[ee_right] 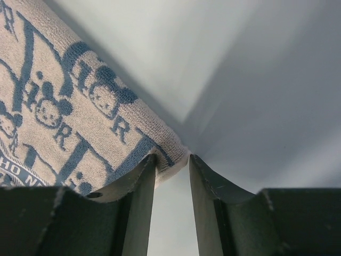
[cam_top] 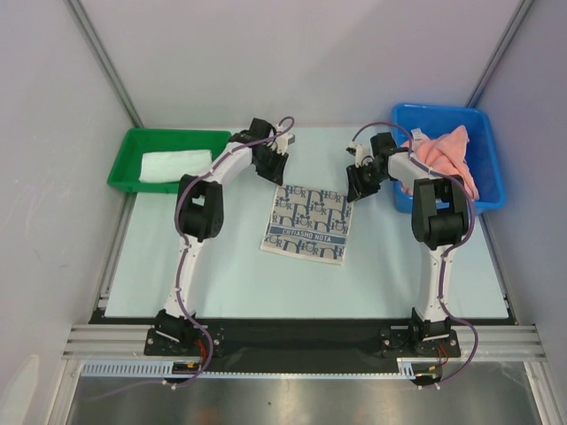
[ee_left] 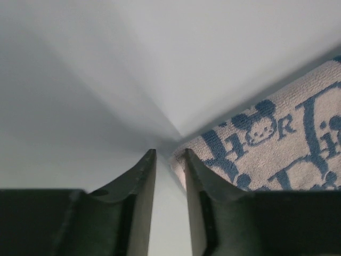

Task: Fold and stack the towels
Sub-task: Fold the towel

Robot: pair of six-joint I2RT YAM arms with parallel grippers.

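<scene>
A white towel with a blue-grey pattern (cam_top: 306,223) lies flat in the middle of the table. My left gripper (cam_top: 273,170) is down at its far left corner. In the left wrist view that corner (ee_left: 184,154) touches the right finger's tip, and the left gripper (ee_left: 169,152) stands narrowly open with bare table in the gap. My right gripper (cam_top: 357,188) is at the far right corner. In the right wrist view the patterned towel's corner (ee_right: 170,152) pokes in between the tips of the right gripper (ee_right: 172,156), whose jaws are open and not pinching it.
A green bin (cam_top: 133,146) at the back left holds a folded white towel (cam_top: 174,164). At the back right, a blue bin (cam_top: 490,168) holds crumpled salmon-pink towels (cam_top: 443,150). Grey walls close in the table on three sides.
</scene>
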